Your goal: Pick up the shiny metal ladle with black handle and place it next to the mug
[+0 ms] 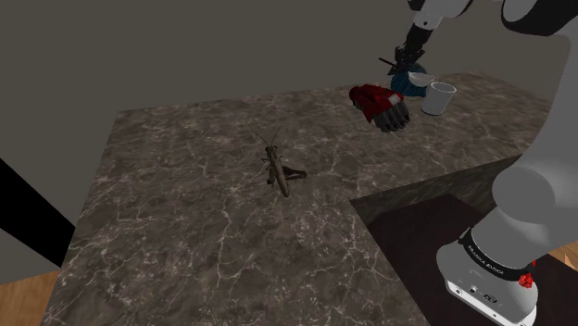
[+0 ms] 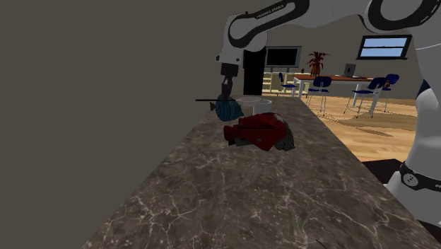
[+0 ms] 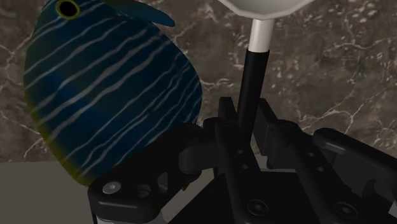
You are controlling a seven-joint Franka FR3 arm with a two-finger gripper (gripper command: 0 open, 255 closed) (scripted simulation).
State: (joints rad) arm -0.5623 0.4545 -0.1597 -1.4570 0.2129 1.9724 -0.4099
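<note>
One ladle (image 3: 252, 76) in the grip, hanging over the counter (image 1: 204, 213) near the mug (image 1: 440, 98).
The gripper (image 3: 247, 124) has its fingers clenched on the black handle. It should lower slowly, clear of the blue fish (image 3: 108, 89), and release only once the ladle rests.

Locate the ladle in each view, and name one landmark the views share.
Shoulder view: ladle at upper right, its pale bowl between the blue striped fish and the mug.
Second exterior view: ladle above centre, dark handle pointing to that view's left over the fish.
Wrist view: ladle clasped in the gripper, fish alongside.
Shared landmark: the fish.
</note>
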